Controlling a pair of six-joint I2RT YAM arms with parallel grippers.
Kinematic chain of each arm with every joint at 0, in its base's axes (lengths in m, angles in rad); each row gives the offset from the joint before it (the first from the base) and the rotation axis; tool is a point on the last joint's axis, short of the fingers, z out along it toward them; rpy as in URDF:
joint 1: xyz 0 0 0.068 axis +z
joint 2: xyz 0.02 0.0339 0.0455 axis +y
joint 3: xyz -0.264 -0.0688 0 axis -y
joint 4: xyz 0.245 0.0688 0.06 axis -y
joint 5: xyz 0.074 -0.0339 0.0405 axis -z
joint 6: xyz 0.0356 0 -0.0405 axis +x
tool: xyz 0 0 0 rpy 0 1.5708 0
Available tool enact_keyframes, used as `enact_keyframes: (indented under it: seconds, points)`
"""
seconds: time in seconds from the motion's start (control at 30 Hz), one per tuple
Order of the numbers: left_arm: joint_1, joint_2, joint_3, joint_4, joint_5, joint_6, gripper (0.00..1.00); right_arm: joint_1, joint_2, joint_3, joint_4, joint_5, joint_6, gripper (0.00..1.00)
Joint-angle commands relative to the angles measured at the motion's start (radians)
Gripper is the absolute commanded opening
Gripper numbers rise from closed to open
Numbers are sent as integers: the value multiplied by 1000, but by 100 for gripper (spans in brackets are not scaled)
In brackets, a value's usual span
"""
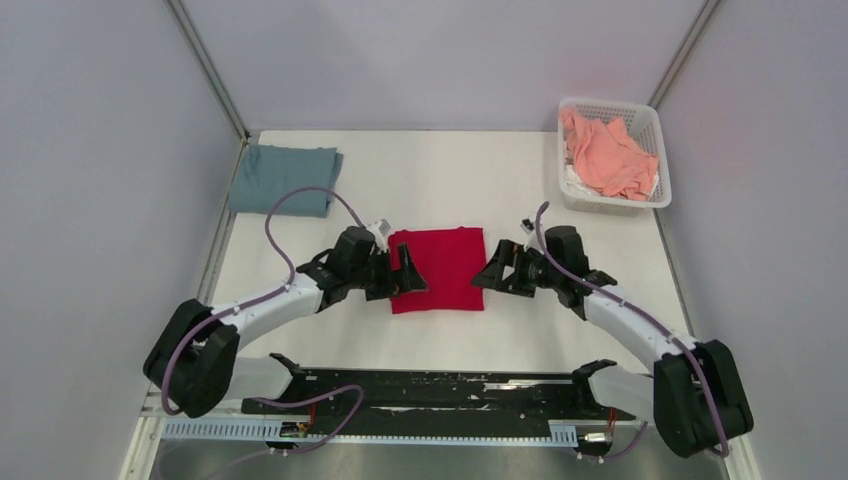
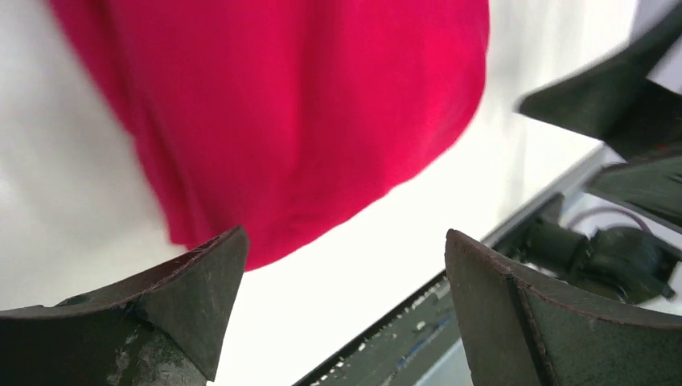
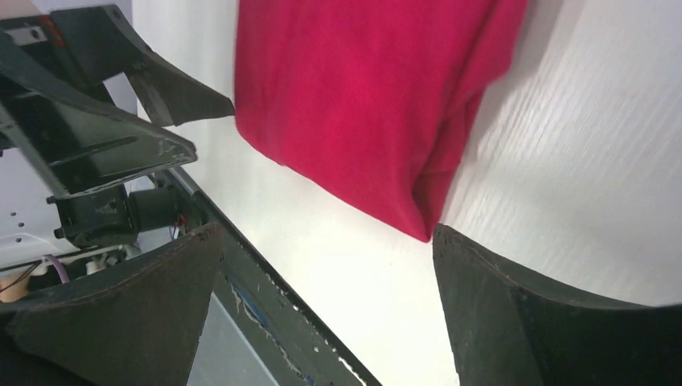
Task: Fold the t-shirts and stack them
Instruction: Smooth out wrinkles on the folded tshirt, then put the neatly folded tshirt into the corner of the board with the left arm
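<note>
Progress is judged at roughly the halfway mark. The blue-grey t-shirt lies folded flat at the upper left of the table. The crimson t-shirt lies folded to a near-square panel at the centre of the frame, well apart from the blue-grey one and so not yet stacked. The salmon-pink t-shirt lies crumpled in the white mesh basket at upper right, unfolded. Outstanding by this reckoning: stacking the crimson piece, then taking out, folding and stacking the pink one. The left gripper sits at the crimson shirt's left edge and the right gripper just beside its right edge. Both stand with jaws spread wide and nothing between them, which both wrist views confirm. Limits of inspection: from above, the left gripper overlaps the cloth edge, but it hovers above the fabric without touching it. Both wrist views are soft, and each cuts off part of the crimson shirt, so the neatness of the fold lines is not verifiable. Something pale shows beneath the pink shirt in the basket – too small to identify.
</note>
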Motion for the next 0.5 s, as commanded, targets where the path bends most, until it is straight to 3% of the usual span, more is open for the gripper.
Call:
enact_keyframes:
  seconds: [0.0,0.17,0.47]
  points:
    - [11,-119,62,-200,-281,52,100,-6,-180,98,-168,195,-102,100]
    - [103,-61,121,-234,-347,75,100,-8,-293,100,-257,354,-135,100]
    - [160,313,346,-271,-251,184,99,-10,-369,90,-304,440,-162,100]
